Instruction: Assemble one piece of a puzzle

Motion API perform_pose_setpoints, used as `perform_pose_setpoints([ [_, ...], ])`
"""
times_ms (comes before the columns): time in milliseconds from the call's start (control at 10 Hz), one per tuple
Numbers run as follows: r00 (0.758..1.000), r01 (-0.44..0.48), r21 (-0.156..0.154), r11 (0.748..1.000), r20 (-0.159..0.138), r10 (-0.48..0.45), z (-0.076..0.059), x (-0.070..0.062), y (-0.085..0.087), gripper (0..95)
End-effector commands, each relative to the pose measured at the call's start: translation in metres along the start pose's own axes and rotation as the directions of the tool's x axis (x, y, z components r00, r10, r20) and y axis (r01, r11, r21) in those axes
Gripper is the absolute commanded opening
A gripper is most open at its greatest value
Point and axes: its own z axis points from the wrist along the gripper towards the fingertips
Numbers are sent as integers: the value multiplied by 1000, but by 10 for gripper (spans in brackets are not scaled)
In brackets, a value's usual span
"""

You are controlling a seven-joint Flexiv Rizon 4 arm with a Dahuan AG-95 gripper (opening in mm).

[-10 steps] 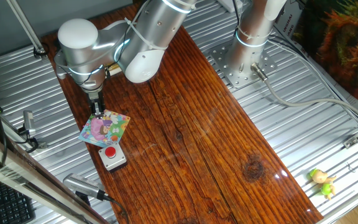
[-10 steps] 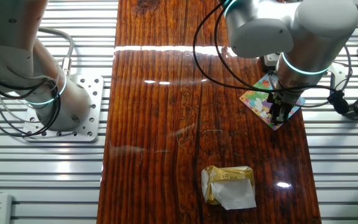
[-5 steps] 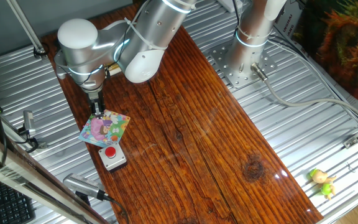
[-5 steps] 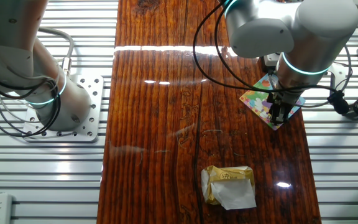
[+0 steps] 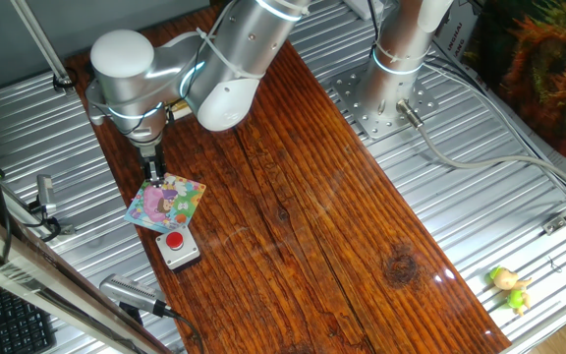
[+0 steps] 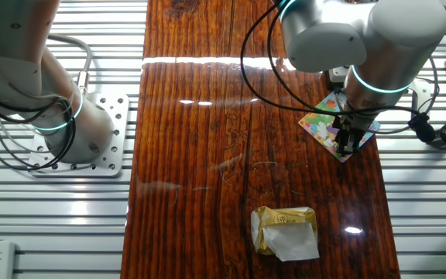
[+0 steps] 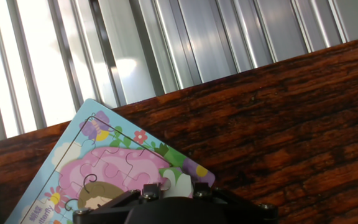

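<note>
The puzzle [image 5: 167, 203] is a small square board with a pink, yellow and blue cartoon picture, lying near the left edge of the wooden table [image 5: 303, 197]. My gripper [image 5: 153, 175] points straight down onto its far corner, the fingers close together. From the other side the gripper [image 6: 348, 143] stands over the puzzle [image 6: 327, 128] at its near corner. In the hand view the puzzle [image 7: 117, 168] fills the lower left, and a pale white-green puzzle piece [image 7: 180, 182] sits between the jaws of the gripper [image 7: 174, 190], low over the board.
A grey box with a red button [image 5: 176, 246] lies just in front of the puzzle. A yellow-and-white block [image 6: 285, 231] rests on the wood further along. A second arm's base [image 5: 381, 98] stands on the ribbed metal surround. A small toy [image 5: 509, 285] lies at the far right.
</note>
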Motion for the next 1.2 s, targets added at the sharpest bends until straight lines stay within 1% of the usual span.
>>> perform_pose_setpoints([
  [100,1000,0,1,1000,-3,0,0,0,0,0],
  [500,1000,0,0,1000,-6,0,0,0,0,0],
  [1200,1000,0,7,1000,-25,0,0,0,0,0],
])
